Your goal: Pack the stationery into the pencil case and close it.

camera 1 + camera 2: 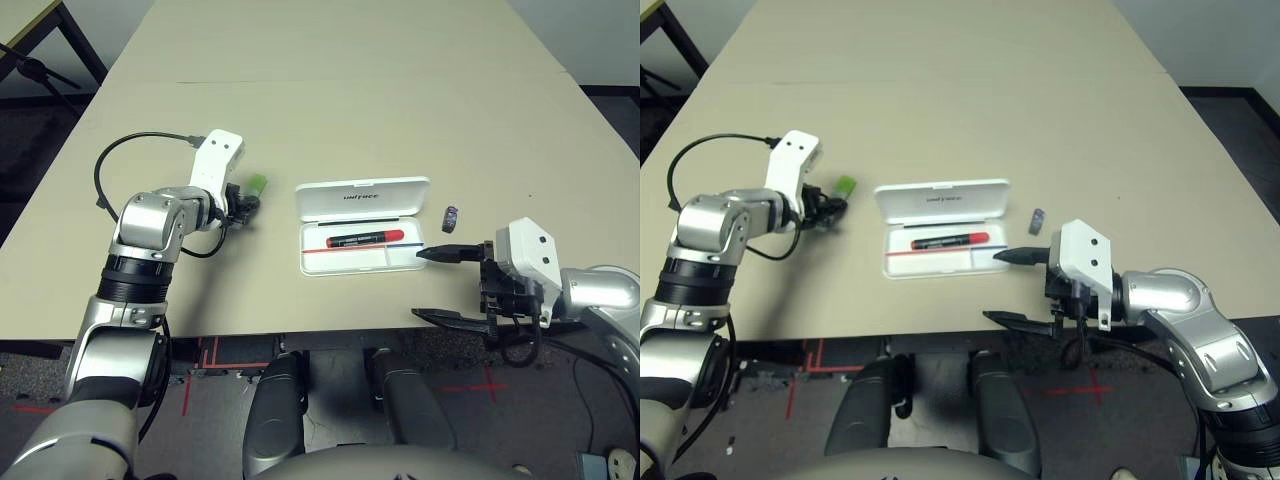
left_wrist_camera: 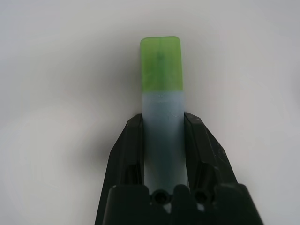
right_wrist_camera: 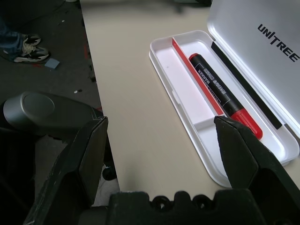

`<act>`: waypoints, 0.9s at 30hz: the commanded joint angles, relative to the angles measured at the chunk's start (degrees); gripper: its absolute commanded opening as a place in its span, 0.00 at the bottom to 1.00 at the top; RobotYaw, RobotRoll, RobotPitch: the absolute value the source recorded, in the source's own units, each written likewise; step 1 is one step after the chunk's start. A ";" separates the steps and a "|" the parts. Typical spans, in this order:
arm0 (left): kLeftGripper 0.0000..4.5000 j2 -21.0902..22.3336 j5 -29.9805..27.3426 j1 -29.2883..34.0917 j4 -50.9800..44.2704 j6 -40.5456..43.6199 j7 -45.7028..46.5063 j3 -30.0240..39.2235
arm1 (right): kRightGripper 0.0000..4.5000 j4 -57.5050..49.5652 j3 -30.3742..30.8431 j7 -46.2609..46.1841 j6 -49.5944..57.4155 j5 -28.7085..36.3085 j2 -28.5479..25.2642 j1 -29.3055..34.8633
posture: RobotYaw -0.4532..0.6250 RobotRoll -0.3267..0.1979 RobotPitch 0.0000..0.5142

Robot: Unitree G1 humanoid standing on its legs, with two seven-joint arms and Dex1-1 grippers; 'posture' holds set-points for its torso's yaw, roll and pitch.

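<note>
The left claw [image 2: 164, 154] has its two fingers pressed on the sides of the pale green highlighter [image 2: 161, 103], which lies on the bench [image 1: 330, 110]. The pen's long body runs straight out along the fingers, green cap at the far end. In the head view the open pencil case [image 1: 362, 228] lies at about three o'clock from this claw, so the pen must travel that way. The red marker [image 1: 366, 238] already lies in the tray. The right claw [image 1: 440, 285] waits with its fingers wide apart, near the case's right end. The small dark piece [image 1: 451, 216] sits just beside the case, nearer the right arm. The left wrist view shows the grip up close; the head view hides it behind the wrist.
</note>
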 commanded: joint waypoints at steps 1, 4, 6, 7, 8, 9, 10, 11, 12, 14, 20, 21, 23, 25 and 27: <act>0.24 4.25 0.15 3.33 -2.86 0.31 -4.12 -2.30 | 1.00 0.74 1.40 0.37 -0.68 -0.50 0.31 -0.40 | 0.35 0.62 0.36; 0.24 9.80 -0.32 7.04 -6.75 -3.10 -9.80 -3.71 | 1.00 1.23 1.91 0.58 -0.91 -0.77 0.42 -0.98 | 0.36 0.62 0.36; 0.24 13.33 -0.85 10.02 -9.01 -6.99 -14.20 -3.78 | 1.00 1.76 2.27 0.73 -1.17 -0.88 0.42 -1.50 | 0.36 0.62 0.35; 0.24 14.59 -1.24 11.35 -9.85 -8.78 -16.08 -3.42 | 1.00 2.07 2.42 0.82 -1.35 -0.92 0.39 -1.72 | 0.37 0.62 0.35; 0.24 16.09 -1.49 12.68 -10.61 -10.14 -17.81 -3.10 | 1.00 2.37 2.57 0.93 -1.52 -1.01 0.38 -1.96 | 0.37 0.62 0.35; 0.24 17.44 -1.55 13.86 -11.15 -11.56 -19.34 -2.83 | 1.00 2.67 2.70 1.06 -1.71 -1.11 0.37 -2.15 | 0.37 0.62 0.35; 0.24 18.98 -1.95 15.44 -11.78 -13.88 -21.63 -2.02 | 1.00 3.04 2.89 1.24 -1.92 -1.24 0.39 -2.47 | 0.37 0.62 0.35; 0.24 20.12 -2.53 16.95 -12.46 -16.42 -23.85 -0.93 | 1.00 3.43 3.10 1.42 -2.10 -1.38 0.43 -2.83 | 0.38 0.62 0.34; 0.24 21.08 -3.32 18.50 -13.14 -19.16 -26.25 0.28 | 1.00 3.84 3.32 1.66 -2.32 -1.53 0.48 -3.22 | 0.38 0.62 0.34; 0.24 22.93 -3.81 20.53 -14.22 -21.64 -29.16 1.37 | 1.00 4.51 3.59 2.09 -2.53 -1.72 0.58 -3.93 | 0.39 0.62 0.34; 0.24 27.14 -4.29 25.42 -17.99 -34.31 -39.94 3.21 | 1.00 5.77 4.18 3.17 -3.02 -2.11 0.61 -5.47 | 0.40 0.62 0.33; 0.24 27.64 -4.21 26.10 -18.43 -35.75 -41.14 3.27 | 1.00 5.92 4.23 3.30 -3.12 -2.16 0.59 -5.60 | 0.40 0.62 0.33; 0.24 28.02 -4.95 26.95 -20.04 -37.81 -43.42 3.31 | 1.00 6.17 4.27 3.58 -3.33 -2.21 0.54 -5.70 | 0.40 0.62 0.32; 0.24 27.79 -5.99 27.00 -21.88 -38.59 -44.98 3.21 | 1.00 6.35 4.27 3.83 -3.49 -2.24 0.51 -5.71 | 0.40 0.62 0.32; 0.24 26.99 -5.99 25.76 -23.35 -39.25 -45.46 2.24 | 1.00 6.52 4.42 3.98 -3.66 -2.38 0.52 -5.73 | 0.40 0.62 0.32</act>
